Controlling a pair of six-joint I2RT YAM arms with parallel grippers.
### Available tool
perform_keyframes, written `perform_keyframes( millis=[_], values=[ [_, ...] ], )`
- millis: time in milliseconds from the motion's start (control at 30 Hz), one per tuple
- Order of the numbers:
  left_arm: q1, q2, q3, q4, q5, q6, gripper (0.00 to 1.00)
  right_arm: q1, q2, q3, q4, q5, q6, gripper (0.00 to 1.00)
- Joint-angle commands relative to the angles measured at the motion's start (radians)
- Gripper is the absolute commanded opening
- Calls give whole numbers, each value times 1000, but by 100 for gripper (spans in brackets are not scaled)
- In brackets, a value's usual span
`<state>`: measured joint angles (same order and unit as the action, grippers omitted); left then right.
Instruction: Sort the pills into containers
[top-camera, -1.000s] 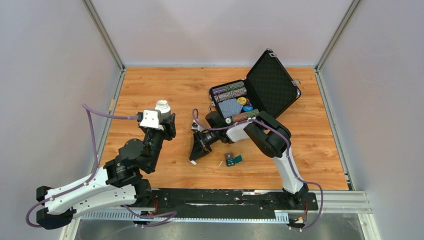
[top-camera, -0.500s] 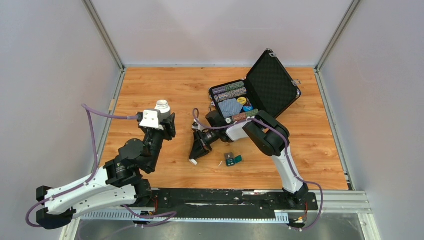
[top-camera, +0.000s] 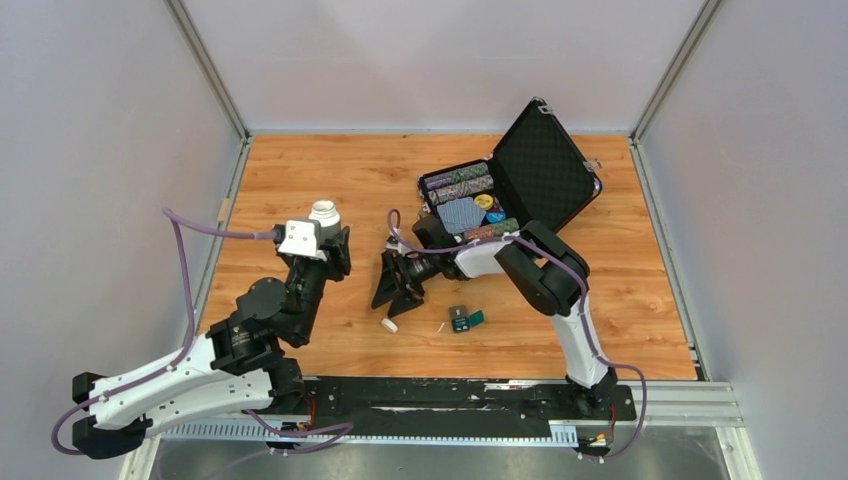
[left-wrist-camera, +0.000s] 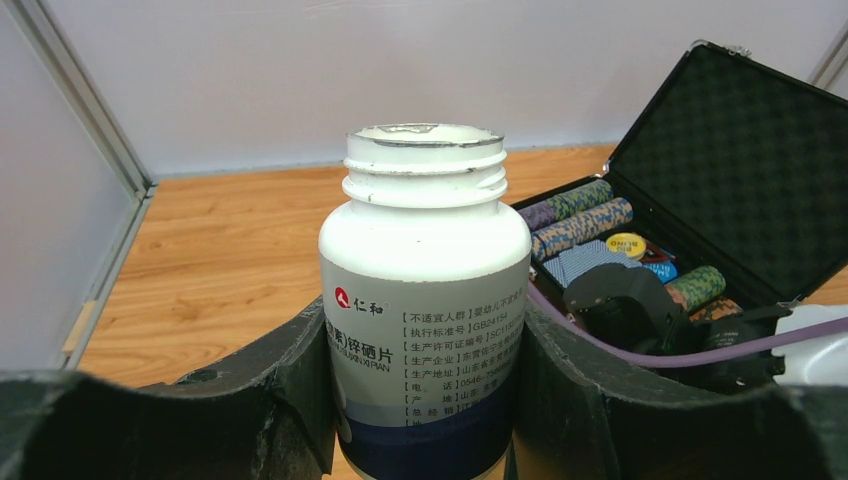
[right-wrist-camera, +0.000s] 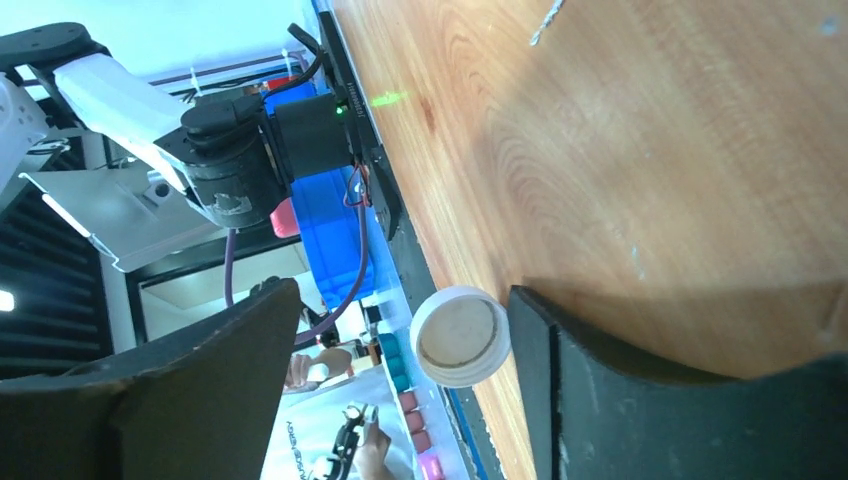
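My left gripper (top-camera: 327, 238) is shut on a white pill bottle (left-wrist-camera: 425, 290), held upright with its mouth uncapped (top-camera: 324, 212). No pills show. The bottle's white cap (top-camera: 389, 324) rests on the table just beyond my right gripper (top-camera: 394, 292). In the right wrist view the cap (right-wrist-camera: 460, 336) shows its hollow side between the spread jaws of that open gripper (right-wrist-camera: 400, 300), close to the right finger and gripped by neither. The tiny dark-teal container (top-camera: 463, 319) lies with its lid open on the wood to the right of the cap.
An open black chip case (top-camera: 520, 180) with rows of chips stands at the back right, behind the right arm. A small white sliver (top-camera: 440, 326) lies next to the teal container. Metal rails (top-camera: 215, 290) edge the wooden table.
My right gripper has opened and let go of the white cap. The cap stays on the table. The left gripper and bottle have not moved.
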<state>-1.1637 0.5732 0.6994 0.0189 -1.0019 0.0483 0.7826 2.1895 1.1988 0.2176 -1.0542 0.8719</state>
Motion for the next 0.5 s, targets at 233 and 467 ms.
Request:
perform_keyframes(
  millis=[233,467],
  values=[
    [-2,-26,22,35,-16,-6,0,50,-255,-32,-351,468,-186,90],
    [-2,-41,20,38,-16,2,0,243,-382,-40,-501,824,-378,90]
  ],
)
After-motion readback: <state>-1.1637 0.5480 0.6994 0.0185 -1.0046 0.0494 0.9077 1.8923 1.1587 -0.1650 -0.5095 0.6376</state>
